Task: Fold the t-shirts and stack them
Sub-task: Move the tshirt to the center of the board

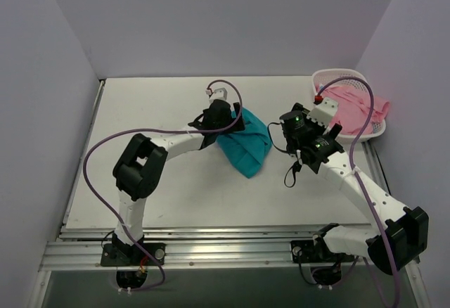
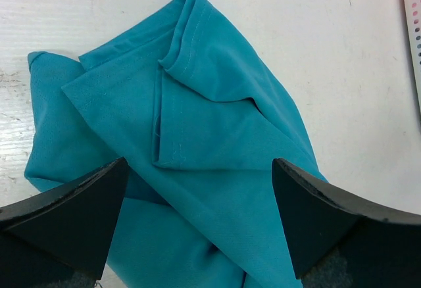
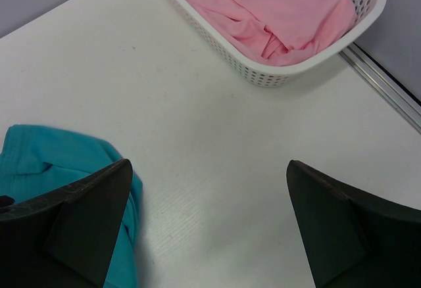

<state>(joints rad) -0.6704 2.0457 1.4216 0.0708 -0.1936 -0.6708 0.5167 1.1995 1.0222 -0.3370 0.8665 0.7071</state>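
– Teal t-shirt (image 2: 217, 104), where is it?
– Crumpled near the tabletop's (image 1: 162, 188) middle, under my left end effector (image 2: 200, 166), which is released and empty. Right end effector (image 3: 209, 166) is released too; the pink t-shirt (image 3: 276, 5) sits in the basket (image 3: 289, 74) at the far right corner.
– Advice?
– I'd pinch one hem edge, single layer, and spread it flat first.

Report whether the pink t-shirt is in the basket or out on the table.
In the basket. The pink t-shirt lies crumpled inside the white basket, not on the table.
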